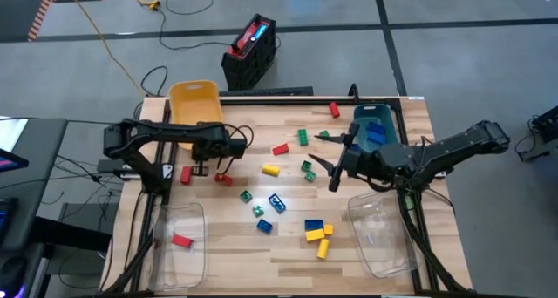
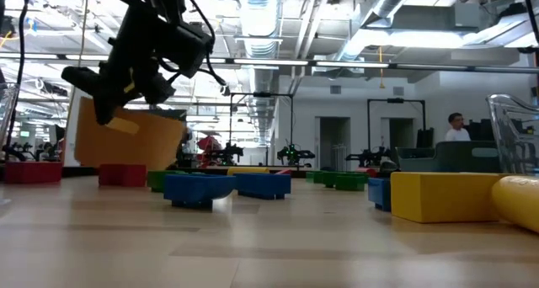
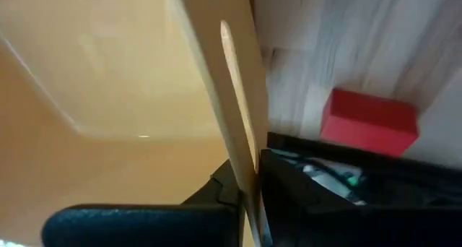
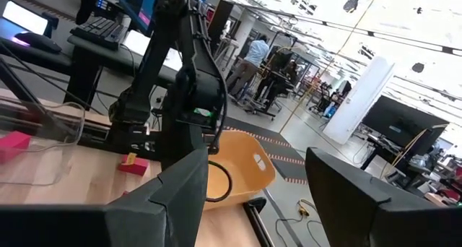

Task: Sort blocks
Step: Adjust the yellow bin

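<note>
Left gripper (image 1: 228, 138) sits at the near rim of the yellow bin (image 1: 193, 102), upper left of the high view. In the left wrist view its fingers (image 3: 289, 193) are pinched onto the bin's thin wall (image 3: 227, 95) — clenched on the yellow bin, not on a block. One red block (image 3: 369, 122) lies on the table (image 1: 288, 246) just past that wall.

Right gripper (image 1: 330, 157) hovers right of centre in the high view, beside the teal bin (image 1: 377, 128), jaws spread and nothing between them.

Blocks (image 1: 288, 189) are scattered across the middle of the table: red ones near the left gripper, green and blue in the centre, a yellow-and-blue cluster (image 1: 316, 233) lower centre. One red block (image 1: 181, 240) is inside the clear bin at lower left (image 1: 179, 244). A second clear bin (image 1: 384, 233) sits lower right. Blue pieces show inside the teal bin.

Low view — blue block (image 2: 200, 188) centre, yellow block (image 2: 442, 195) at right.
</note>
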### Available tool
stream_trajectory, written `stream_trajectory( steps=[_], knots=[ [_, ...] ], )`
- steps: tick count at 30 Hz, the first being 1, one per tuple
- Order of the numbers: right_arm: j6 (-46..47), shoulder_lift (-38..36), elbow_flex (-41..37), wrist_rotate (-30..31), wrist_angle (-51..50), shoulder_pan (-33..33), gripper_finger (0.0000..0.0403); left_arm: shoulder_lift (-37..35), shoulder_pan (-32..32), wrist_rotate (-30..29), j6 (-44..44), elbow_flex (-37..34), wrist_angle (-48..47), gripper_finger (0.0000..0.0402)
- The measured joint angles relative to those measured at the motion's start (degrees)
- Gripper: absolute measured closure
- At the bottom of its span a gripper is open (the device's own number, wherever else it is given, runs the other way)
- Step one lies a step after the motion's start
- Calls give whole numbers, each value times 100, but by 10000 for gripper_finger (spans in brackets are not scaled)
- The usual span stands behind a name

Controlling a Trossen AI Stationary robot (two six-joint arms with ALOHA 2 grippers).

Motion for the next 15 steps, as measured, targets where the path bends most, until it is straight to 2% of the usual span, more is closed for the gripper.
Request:
stream_trajectory(
  steps=[9,15],
  knots=[
    [-4,0,0,2,-10,35,154,-2,-10,26,-326,2,-66,372],
    [-14,0,0,2,-7,74,154,-11,214,330,-616,4,123,372]
  ],
)
